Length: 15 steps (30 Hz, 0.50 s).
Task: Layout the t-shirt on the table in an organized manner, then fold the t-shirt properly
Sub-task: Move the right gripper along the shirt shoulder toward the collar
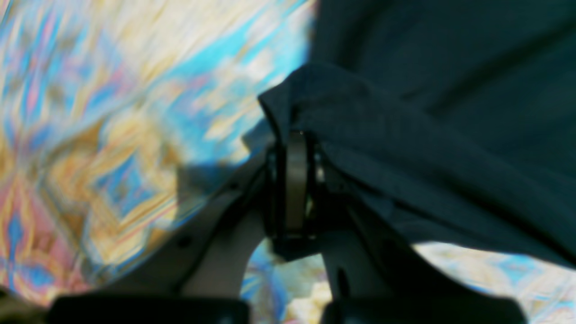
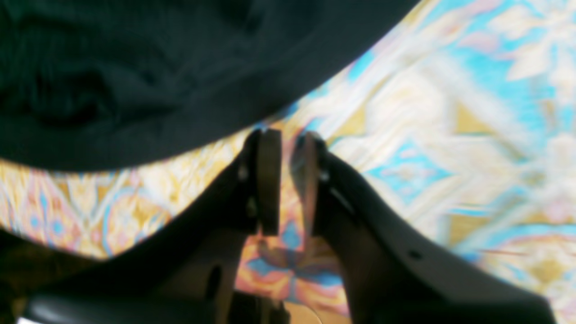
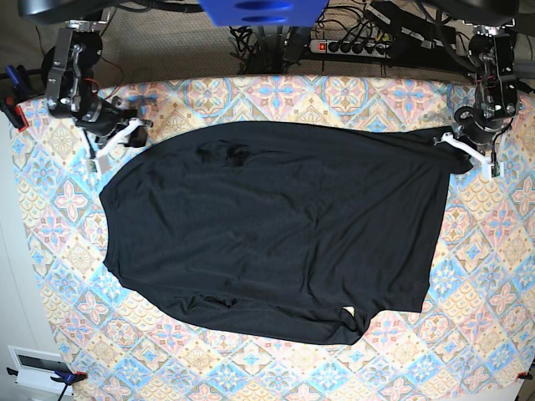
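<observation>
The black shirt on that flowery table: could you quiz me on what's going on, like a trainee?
1. True or false: the left gripper is clamped on the t-shirt.
2. The right gripper is: A) gripping cloth, B) parted with nothing between its fingers, C) out of view.
3. Fill in: the t-shirt lies spread on the ___, not yet folded.

Key: 1 true; 2 B; 3 table.

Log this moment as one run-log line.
phase: layout | t-shirt: spread on table, lower edge bunched | left gripper: shut on t-shirt corner | right gripper: jaws apart, off the cloth
</observation>
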Motion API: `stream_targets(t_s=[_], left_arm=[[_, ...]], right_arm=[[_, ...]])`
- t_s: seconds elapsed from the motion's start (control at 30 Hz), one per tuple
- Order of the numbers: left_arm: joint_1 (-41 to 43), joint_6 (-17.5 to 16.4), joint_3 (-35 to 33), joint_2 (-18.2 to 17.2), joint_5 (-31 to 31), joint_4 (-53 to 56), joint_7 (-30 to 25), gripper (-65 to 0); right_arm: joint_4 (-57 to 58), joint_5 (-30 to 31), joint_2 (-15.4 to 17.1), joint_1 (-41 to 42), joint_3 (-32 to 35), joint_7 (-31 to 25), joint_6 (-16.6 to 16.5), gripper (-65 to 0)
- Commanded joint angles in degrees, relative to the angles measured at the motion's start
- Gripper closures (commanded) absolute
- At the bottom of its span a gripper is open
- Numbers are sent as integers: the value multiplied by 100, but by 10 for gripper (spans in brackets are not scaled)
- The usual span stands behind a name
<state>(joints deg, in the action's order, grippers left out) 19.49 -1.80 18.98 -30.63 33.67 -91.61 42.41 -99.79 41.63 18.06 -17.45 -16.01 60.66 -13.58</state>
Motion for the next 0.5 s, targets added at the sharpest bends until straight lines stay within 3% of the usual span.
stream_targets(t_s=[0.0,0.07,0.17,0.3,0.47], left_arm=[[-116,-17,40,-132,22,40,-131,-2],[-151,-17,40,-132,31,251,-131,-2],[-151,-26,31,-132,31,295,-131,-2],[-151,-26,-259,-132,31,295,-131,-36],[-116,-17,-522,-132,31,295,-123,-138]], right_arm=[[-250,132,44,44,208,-84,-61,-124],[-461,97,106,-53,674,-128,-61,-139],[-848,-484,237,-255,1263,-357,-61,-150],[-1243,-2057,413,-272,2212,-682,-61,-156],[-1437,-4026,413,-272,3188,-1016,-61,-156]])
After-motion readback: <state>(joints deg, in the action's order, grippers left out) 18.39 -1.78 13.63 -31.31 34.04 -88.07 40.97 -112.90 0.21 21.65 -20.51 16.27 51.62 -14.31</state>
